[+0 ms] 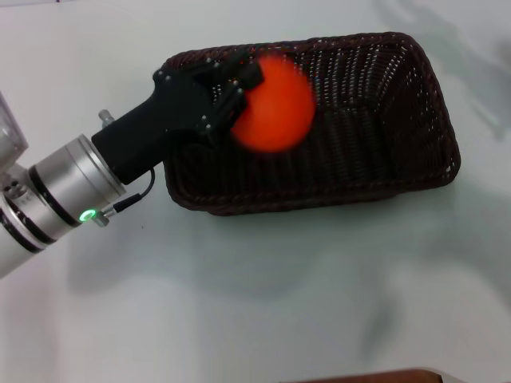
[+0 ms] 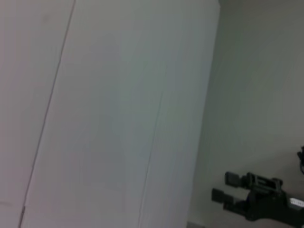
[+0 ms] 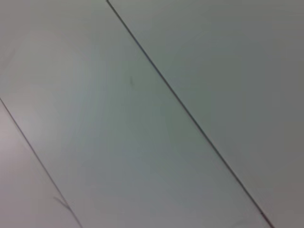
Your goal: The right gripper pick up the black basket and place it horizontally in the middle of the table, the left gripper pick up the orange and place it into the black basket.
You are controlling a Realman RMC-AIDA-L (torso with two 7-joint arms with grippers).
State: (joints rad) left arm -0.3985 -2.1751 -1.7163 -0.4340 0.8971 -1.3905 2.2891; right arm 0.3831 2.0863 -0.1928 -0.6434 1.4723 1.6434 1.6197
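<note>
The black basket [image 1: 375,120] lies lengthwise across the middle of the white table [image 1: 239,303]. My left gripper [image 1: 239,89] hangs over the basket's left end with its fingers slightly apart. The orange [image 1: 274,102] is a blurred shape just past the fingertips, over the inside of the basket, and the sharp fingers do not clamp it. My right gripper is out of the head view. It shows far off in the left wrist view [image 2: 221,186] as a black claw with its two slim fingers apart and nothing between them.
The left arm's silver wrist with its green light [image 1: 84,214] reaches in from the left edge. A brown edge [image 1: 375,377] shows at the bottom of the table. The right wrist view shows only pale panels [image 3: 142,118].
</note>
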